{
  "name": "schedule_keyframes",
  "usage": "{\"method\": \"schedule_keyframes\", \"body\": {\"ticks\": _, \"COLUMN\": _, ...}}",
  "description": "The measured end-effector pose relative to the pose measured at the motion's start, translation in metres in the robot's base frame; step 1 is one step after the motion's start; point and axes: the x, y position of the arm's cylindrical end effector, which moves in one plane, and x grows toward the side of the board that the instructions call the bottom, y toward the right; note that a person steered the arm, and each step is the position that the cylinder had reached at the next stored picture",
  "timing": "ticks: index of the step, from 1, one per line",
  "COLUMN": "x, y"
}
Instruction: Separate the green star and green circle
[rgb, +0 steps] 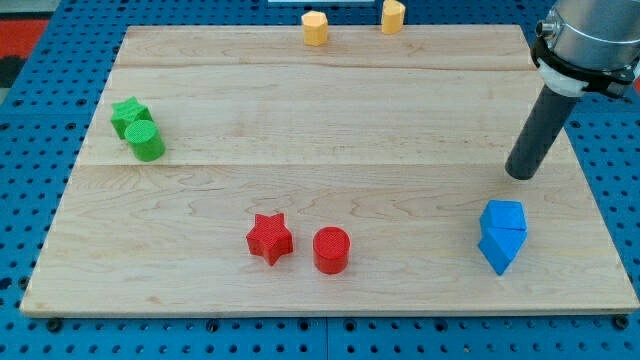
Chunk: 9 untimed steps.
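The green star lies near the board's left edge, with the green circle touching it just below and to its right. My tip is far away at the view's right, just beyond the blue blocks and well apart from both green blocks.
A red star and a red circle sit at the bottom middle. Two blue blocks sit together at the lower right. Two yellow blocks stand at the top edge. The wooden board lies on a blue pegboard.
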Motion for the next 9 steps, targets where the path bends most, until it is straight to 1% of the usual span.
{"method": "schedule_keyframes", "body": {"ticks": 4, "x": 0.002, "y": 0.0}}
{"method": "schedule_keyframes", "body": {"ticks": 5, "x": -0.004, "y": -0.02}}
{"method": "schedule_keyframes", "body": {"ticks": 6, "x": -0.029, "y": -0.08}}
{"method": "schedule_keyframes", "body": {"ticks": 7, "x": -0.036, "y": -0.187}}
{"method": "schedule_keyframes", "body": {"ticks": 8, "x": -0.023, "y": -0.265}}
{"method": "schedule_keyframes", "body": {"ticks": 9, "x": 0.024, "y": -0.318}}
